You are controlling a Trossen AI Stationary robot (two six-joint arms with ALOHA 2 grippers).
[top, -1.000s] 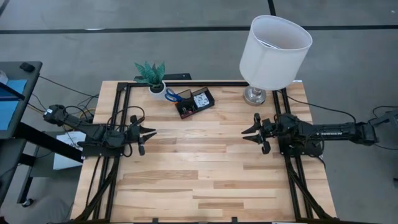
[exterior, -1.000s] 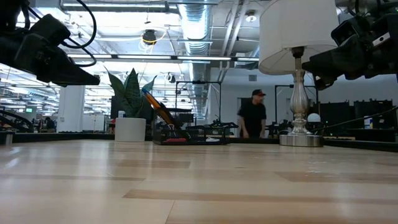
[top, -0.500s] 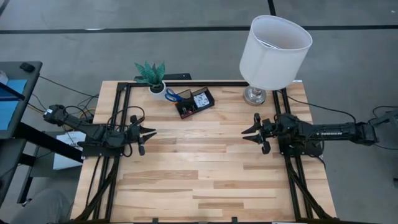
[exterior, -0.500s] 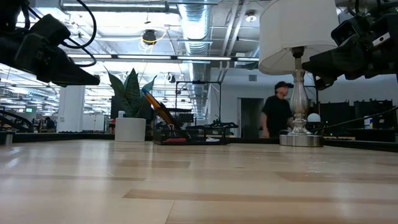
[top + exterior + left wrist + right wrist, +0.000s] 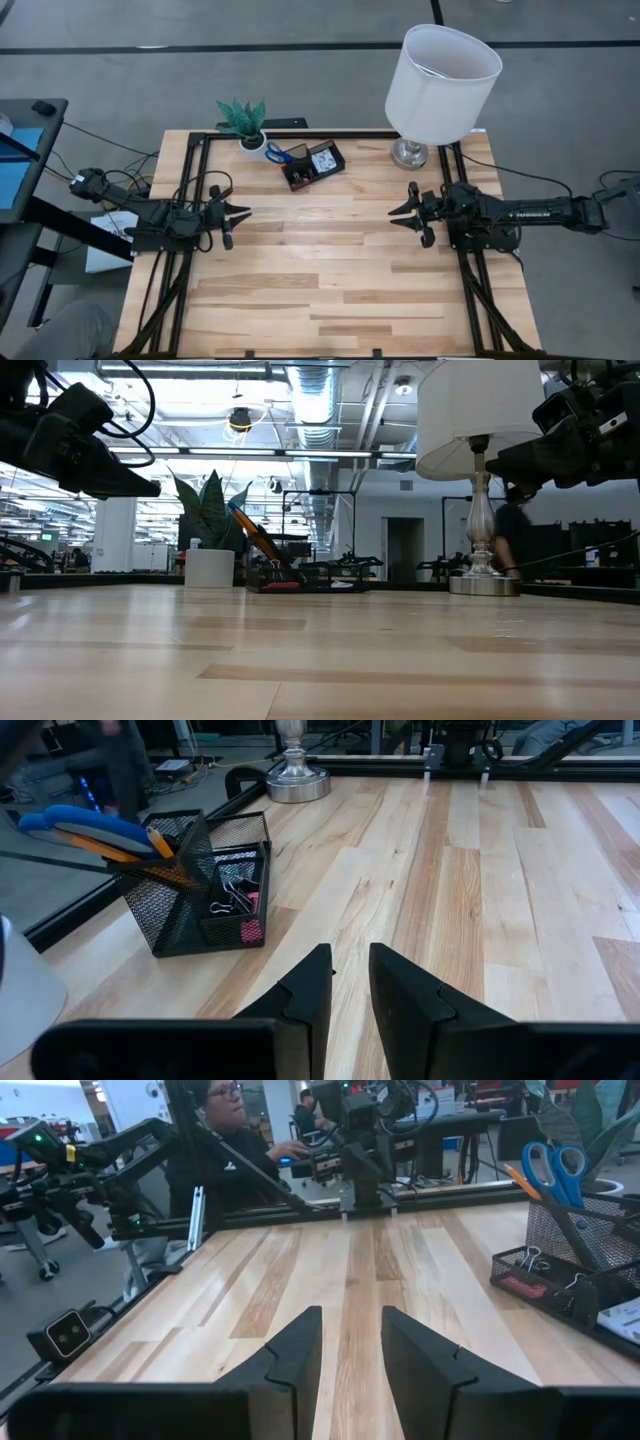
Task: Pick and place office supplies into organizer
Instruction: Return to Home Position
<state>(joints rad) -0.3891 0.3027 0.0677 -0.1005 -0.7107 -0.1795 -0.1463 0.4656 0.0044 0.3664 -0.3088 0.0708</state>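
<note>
Tabletop (image 5: 330, 270): organizer (image 5: 313, 166) far edge; left gripper (image 5: 241, 216), right gripper (image 5: 394, 216) parted, opposite sides.

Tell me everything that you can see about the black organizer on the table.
The organizer is a small black wire-mesh tray with a taller compartment and a lower one. It stands on the wooden table near the far edge, turned at an angle, between the white plant pot and the lamp. Blue-handled scissors and pencils lean out of the taller part. Binder clips, something red and a pale note pad lie in the lower part.
</note>
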